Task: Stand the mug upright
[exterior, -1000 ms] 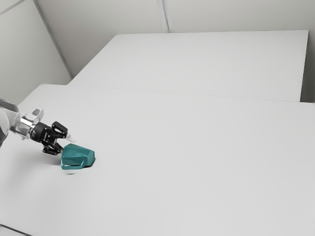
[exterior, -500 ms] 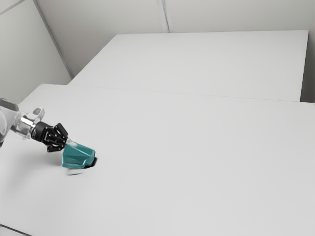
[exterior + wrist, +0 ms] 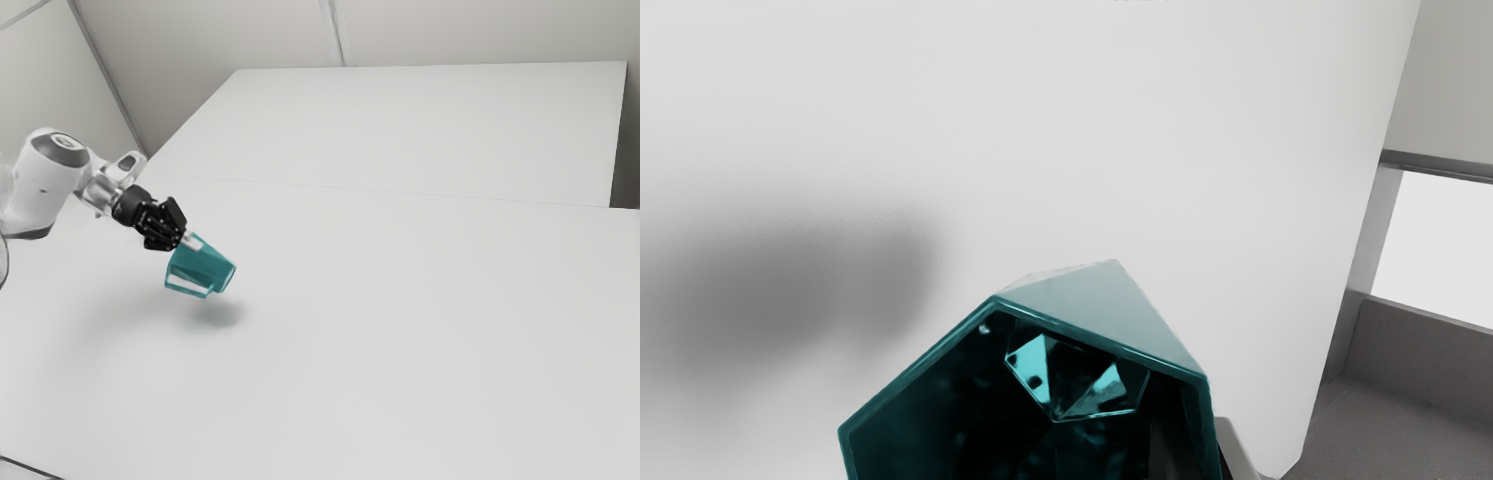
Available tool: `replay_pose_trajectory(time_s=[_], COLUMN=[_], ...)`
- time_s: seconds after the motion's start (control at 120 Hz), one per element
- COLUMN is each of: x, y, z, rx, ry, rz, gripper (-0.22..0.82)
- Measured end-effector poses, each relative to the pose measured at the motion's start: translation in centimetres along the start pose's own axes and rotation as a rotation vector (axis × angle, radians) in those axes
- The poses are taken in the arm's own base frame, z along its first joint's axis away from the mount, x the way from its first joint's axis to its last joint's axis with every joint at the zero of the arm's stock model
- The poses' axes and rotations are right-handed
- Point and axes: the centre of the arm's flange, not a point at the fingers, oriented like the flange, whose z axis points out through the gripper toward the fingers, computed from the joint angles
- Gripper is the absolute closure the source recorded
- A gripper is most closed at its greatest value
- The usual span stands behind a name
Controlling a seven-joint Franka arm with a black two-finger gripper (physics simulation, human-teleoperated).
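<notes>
In the exterior view my gripper is above the table, at the exterior view's left, pinching the rim end of the teal faceted mug. The mug hangs tilted in the air, its base slanting down and away from the hand, its handle on the lower side. The wrist view looks into the open mouth of the mug; there my gripper is shut on the wall, one finger inside and the other outside.
A second white surface lies beyond the table in the exterior view. Soft shadows fall on the tabletop beside the mug in the wrist view, and the table's edge runs past the mug's other side.
The fingers closed on the mug's rim, and my hand then rose toward the exterior view's right, lifting the mug off the table. Its shadow now lies apart from it.
</notes>
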Motion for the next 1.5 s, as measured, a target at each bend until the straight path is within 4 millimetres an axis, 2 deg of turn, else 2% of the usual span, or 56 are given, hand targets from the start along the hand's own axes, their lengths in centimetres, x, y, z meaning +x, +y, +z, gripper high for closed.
replay_pose_trajectory(time_s=[0.133, 0.358, 0.492, 0.592, 0.858, 0.992, 1.15, 1.425, 1.5], x=[2.7, 5.3, 5.5, 5.7, 7.1, 7.9, 8.4, 8.8, 8.8], y=[4.2, 9.4, 11.0, 11.7, 12.7, 12.7, 12.8, 12.6, 12.7], z=[3.7, 4.7, 6.3, 7.7, 13.7, 15.4, 16.7, 17.6, 17.6], rx=[0.147, 0.503, 0.624, 0.686, 0.848, 0.915, 0.952, 0.967, 0.965], ry=[-0.007, -0.044, -0.084, -0.109, -0.165, -0.156, -0.136, -0.116, -0.111], rz=[0.102, 0.268, 0.312, 0.332, 0.406, 0.438, 0.455, 0.442, 0.439], gripper=[0.79, 0.79, 0.79, 0.79, 0.79, 0.79, 0.79, 0.78, 0.63])
